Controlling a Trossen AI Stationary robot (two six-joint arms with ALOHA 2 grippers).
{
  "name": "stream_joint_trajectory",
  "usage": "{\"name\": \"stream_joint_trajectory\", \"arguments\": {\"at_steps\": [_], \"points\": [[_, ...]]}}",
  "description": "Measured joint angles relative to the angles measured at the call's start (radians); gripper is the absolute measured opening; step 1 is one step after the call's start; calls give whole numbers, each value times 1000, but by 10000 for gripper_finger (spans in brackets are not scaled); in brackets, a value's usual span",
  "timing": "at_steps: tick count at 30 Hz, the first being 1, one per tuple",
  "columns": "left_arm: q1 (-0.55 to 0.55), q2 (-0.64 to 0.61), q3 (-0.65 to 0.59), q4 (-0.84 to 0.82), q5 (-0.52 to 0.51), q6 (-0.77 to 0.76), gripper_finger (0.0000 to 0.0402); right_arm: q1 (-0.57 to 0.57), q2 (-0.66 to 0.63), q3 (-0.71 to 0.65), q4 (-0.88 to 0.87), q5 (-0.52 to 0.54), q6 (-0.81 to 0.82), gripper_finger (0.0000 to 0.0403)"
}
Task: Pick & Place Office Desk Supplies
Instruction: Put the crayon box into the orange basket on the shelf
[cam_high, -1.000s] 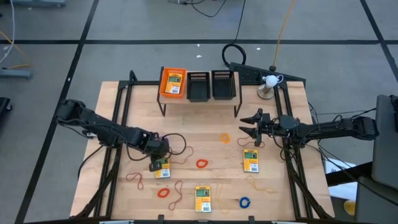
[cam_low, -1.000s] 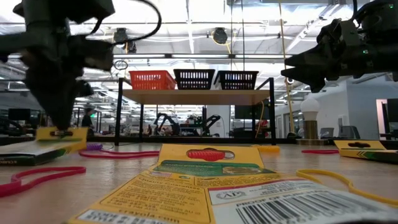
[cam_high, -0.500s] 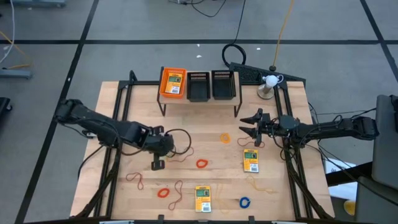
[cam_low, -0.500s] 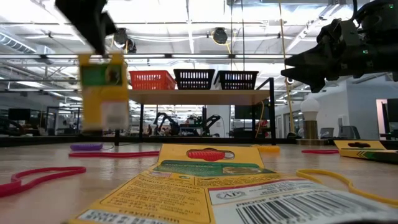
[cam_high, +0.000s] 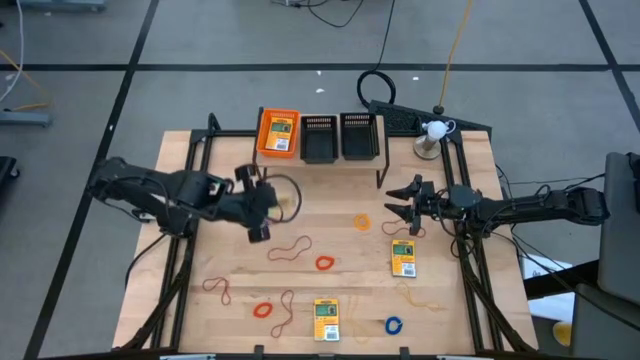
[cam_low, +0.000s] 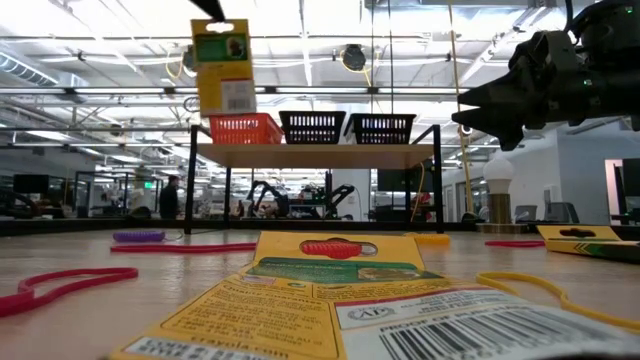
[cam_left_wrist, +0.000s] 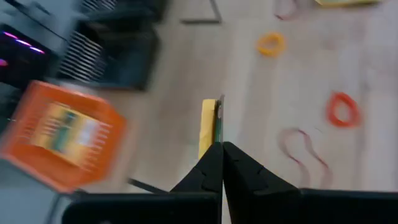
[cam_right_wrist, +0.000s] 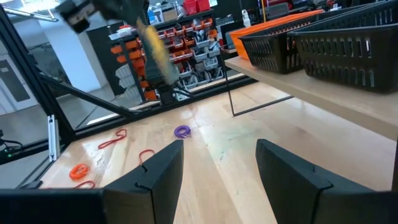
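My left gripper (cam_high: 266, 206) is raised over the table's middle-left, in front of the orange mesh bin (cam_high: 278, 131), and is shut on a yellow-and-green card box (cam_low: 223, 68). A second card box (cam_high: 279, 135) lies in that orange bin. Two more lie flat on the table, one on the right (cam_high: 403, 259) and one near the front edge (cam_high: 326, 318). Red (cam_high: 324, 263), orange (cam_high: 262, 309), blue (cam_high: 392, 325) and purple (cam_right_wrist: 181, 131) rings and a reddish-brown loopy band (cam_high: 288, 248) lie on the wood. My right gripper (cam_high: 400, 205) hovers open at the table's right. My left gripper pinches the card box by its upper yellow end (cam_low: 215, 22) between its two shut fingers (cam_left_wrist: 214, 163), coming from above. The box hangs upright below the fingers, lifted clear of the table; in the left wrist view it shows edge-on (cam_left_wrist: 211, 118) beyond the fingertips.
Two black mesh bins (cam_high: 318, 137) (cam_high: 357, 135) sit beside the orange one on a raised shelf at the far edge. A small lamp (cam_high: 432, 133) stands at the far right corner. More thin bands (cam_high: 218, 288) (cam_high: 415, 294) and a yellow ring (cam_high: 361, 221) lie scattered on the wood.
My left gripper has risen from the table with the card box and moved toward the far edge, nearer the orange bin. The box, which lay on the wood, now hangs upright and lifted clear.
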Motion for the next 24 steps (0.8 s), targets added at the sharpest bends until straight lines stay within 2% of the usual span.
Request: {"name": "stream_joint_trajectory", "arguments": {"at_steps": [7, 17, 21, 24], "points": [[126, 0, 109, 2, -86, 178, 0, 0, 0, 0, 0, -1, -2, 192], [383, 0, 198, 55, -100, 448, 0, 0, 0, 0, 0, -1, -7, 192], [492, 0, 198, 111, -69, 544, 0, 0, 0, 0, 0, -1, -7, 192], [565, 5, 198, 151, 7, 578, 0, 0, 0, 0, 0, 0, -7, 192]]}}
